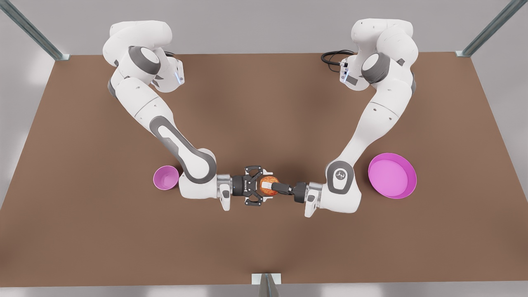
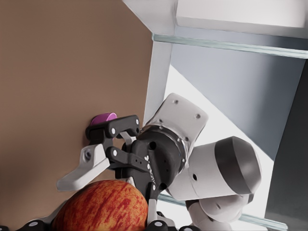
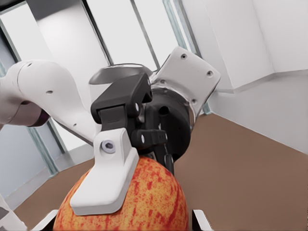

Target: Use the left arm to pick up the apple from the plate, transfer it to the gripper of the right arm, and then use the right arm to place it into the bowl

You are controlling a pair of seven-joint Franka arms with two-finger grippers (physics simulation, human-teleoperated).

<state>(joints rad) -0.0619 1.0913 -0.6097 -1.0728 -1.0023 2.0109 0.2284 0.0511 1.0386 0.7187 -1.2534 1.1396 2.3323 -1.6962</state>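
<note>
Centre of the front view: my left claw (image 1: 272,189) grips the apple (image 1: 269,184) above the bench (image 1: 264,247). My right claw (image 1: 260,185) brackets it, fingers spread; contact unclear. Bowl (image 1: 166,177) at left, plate (image 1: 392,175) at right.

A flat brown rectangular table (image 1: 264,103) is seen, on which a small deep magenta bowl (image 1: 166,177) is set towards the front view's left and a wide shallow magenta plate (image 1: 392,175) towards its right, well apart

Simulated robot test cell: bare brown surface (image 1: 264,247), plain grey walls (image 1: 264,24), metal frame struts (image 1: 31,29) at corners, two mounted arms. No domestic furnishings.
</note>
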